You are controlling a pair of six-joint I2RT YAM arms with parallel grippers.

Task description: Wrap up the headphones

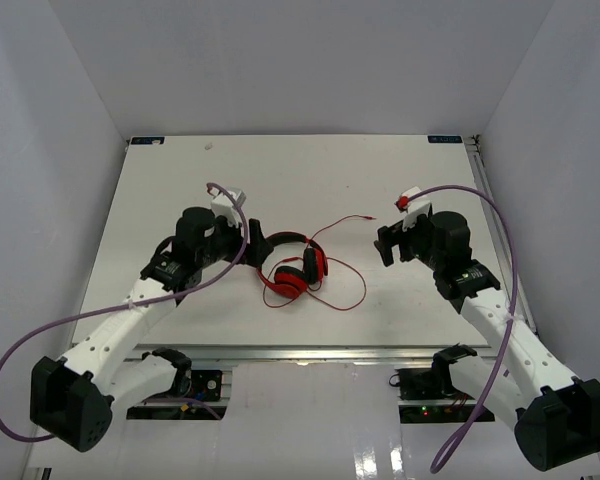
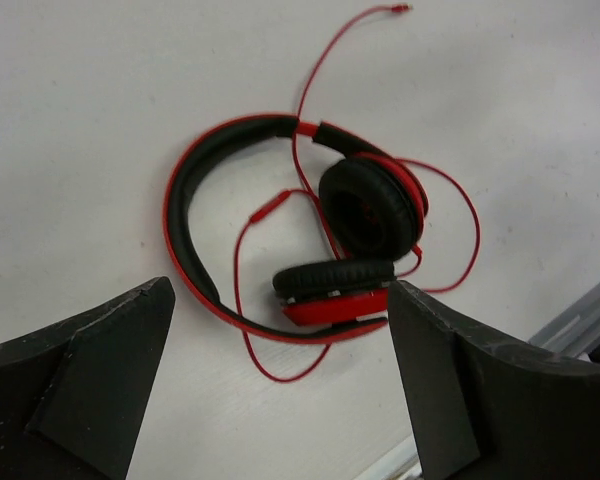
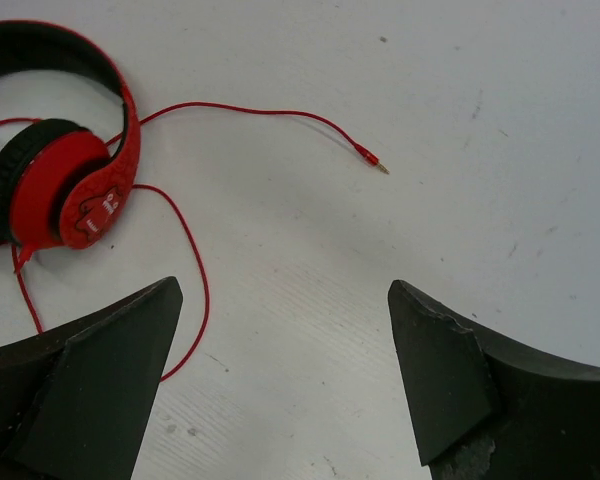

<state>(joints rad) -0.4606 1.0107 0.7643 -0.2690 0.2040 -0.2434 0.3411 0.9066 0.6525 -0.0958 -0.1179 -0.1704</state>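
The red headphones (image 1: 292, 270) lie folded on the white table, between the two arms. Their thin red cord (image 1: 348, 290) loops to the right, and its plug end (image 1: 371, 216) lies farther back. My left gripper (image 1: 263, 247) is open and empty just left of the headband. In the left wrist view the headphones (image 2: 310, 230) lie ahead of my open left gripper (image 2: 280, 300). My right gripper (image 1: 385, 245) is open and empty, right of the cord. In the right wrist view one red cup (image 3: 65, 185) and the plug (image 3: 372, 160) lie ahead of my open right gripper (image 3: 285, 300).
The white table (image 1: 180, 190) has white walls on three sides. A metal rail (image 1: 310, 352) runs along its near edge. Purple arm cables (image 1: 510, 250) arc beside each arm.
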